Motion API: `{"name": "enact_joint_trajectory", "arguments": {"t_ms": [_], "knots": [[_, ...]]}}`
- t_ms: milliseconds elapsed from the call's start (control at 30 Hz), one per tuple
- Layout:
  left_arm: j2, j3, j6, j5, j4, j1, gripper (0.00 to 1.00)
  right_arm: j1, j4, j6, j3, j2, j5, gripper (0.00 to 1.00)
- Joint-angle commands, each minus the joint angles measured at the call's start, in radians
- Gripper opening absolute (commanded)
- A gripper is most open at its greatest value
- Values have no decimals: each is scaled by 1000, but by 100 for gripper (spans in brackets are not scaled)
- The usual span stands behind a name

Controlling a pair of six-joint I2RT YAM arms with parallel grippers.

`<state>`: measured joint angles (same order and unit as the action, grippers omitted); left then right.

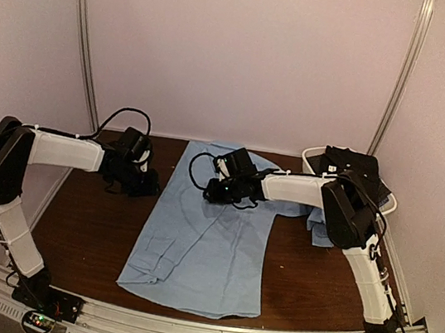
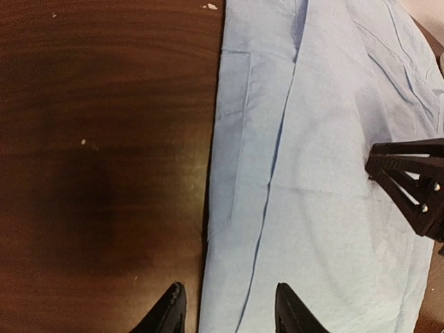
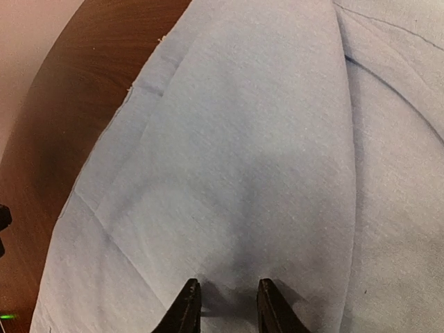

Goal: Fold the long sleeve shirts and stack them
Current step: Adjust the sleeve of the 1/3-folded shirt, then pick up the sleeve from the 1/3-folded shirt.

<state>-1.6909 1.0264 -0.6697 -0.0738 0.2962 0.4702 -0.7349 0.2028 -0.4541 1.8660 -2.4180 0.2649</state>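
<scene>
A light blue long sleeve shirt (image 1: 202, 247) lies spread on the brown table. My left gripper (image 1: 144, 178) is at the shirt's upper left edge. In the left wrist view it (image 2: 229, 309) is open and empty, its jaws straddling the shirt's (image 2: 326, 173) left edge just above the cloth. My right gripper (image 1: 216, 187) is over the upper middle of the shirt. In the right wrist view it (image 3: 227, 305) has its jaws a little apart, low over a smooth fold of the shirt (image 3: 243, 152), casting a shadow and gripping nothing.
A white oval tub (image 1: 314, 159) holding dark cloth stands at the back right, behind my right arm. Part of the shirt (image 1: 322, 227) lies under that arm. Bare brown table (image 2: 97, 159) lies left of the shirt. White walls enclose the table.
</scene>
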Motion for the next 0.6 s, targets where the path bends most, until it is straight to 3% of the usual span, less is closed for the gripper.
{"name": "enact_joint_trajectory", "arguments": {"t_ms": [0, 300, 567], "knots": [[-143, 167, 106, -64, -47, -29, 46, 17, 37, -20, 60, -40, -8, 29], [-404, 448, 127, 20, 35, -39, 46, 34, 93, 6, 99, -34, -27, 31], [-402, 439, 82, -6, -11, -35, 42, 34, 151, 58, 105, 37, -63, 32]]}}
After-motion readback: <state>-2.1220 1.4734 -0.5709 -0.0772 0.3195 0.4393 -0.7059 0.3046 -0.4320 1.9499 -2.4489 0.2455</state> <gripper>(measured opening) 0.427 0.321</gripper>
